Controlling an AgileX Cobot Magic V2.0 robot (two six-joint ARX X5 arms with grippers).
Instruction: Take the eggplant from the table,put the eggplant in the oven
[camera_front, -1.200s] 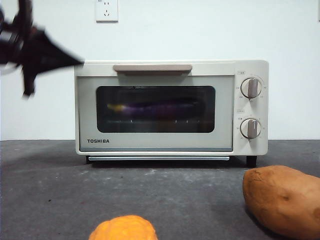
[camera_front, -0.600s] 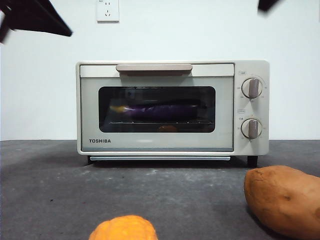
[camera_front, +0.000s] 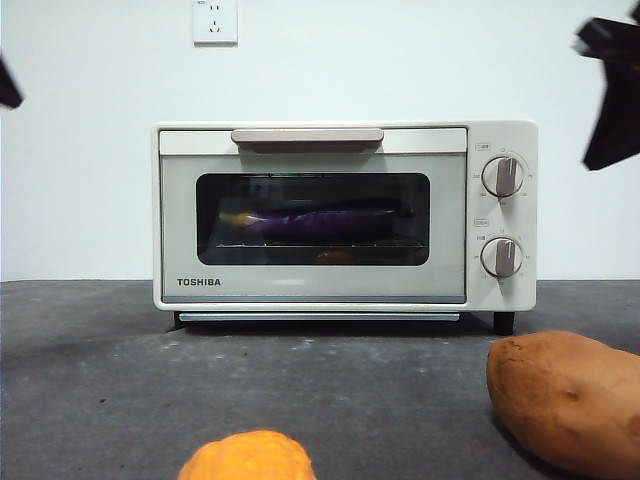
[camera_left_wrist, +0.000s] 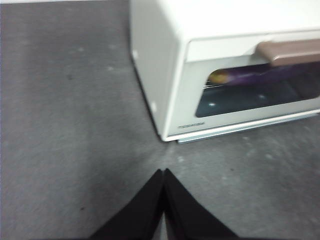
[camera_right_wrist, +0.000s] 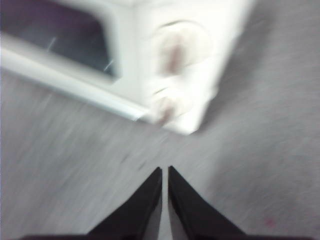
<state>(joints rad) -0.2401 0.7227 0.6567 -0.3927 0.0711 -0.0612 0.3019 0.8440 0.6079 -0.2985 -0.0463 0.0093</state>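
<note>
The cream-white oven (camera_front: 345, 215) stands on the dark grey table (camera_front: 100, 380) with its door closed. Behind the dark glass the purple eggplant (camera_front: 315, 220) lies lengthwise on the rack; it also shows as a purple streak, the eggplant (camera_left_wrist: 255, 76), in the left wrist view. My left gripper (camera_left_wrist: 163, 172) is shut and empty, above the table off the oven's (camera_left_wrist: 220, 65) left front corner. My right gripper (camera_right_wrist: 165, 170) is shut and empty, above the table near the oven's (camera_right_wrist: 170, 60) knob side; that view is blurred. Black arm tips show at the front view's upper corners.
A brown sweet potato (camera_front: 565, 400) lies at the front right of the table. An orange rounded object (camera_front: 247, 455) pokes up at the bottom edge. A wall socket (camera_front: 215, 20) sits above the oven.
The black arm at the upper left has withdrawn almost out of view. The other arm has come further into view at the upper right. The oven and eggplant have stayed put.
</note>
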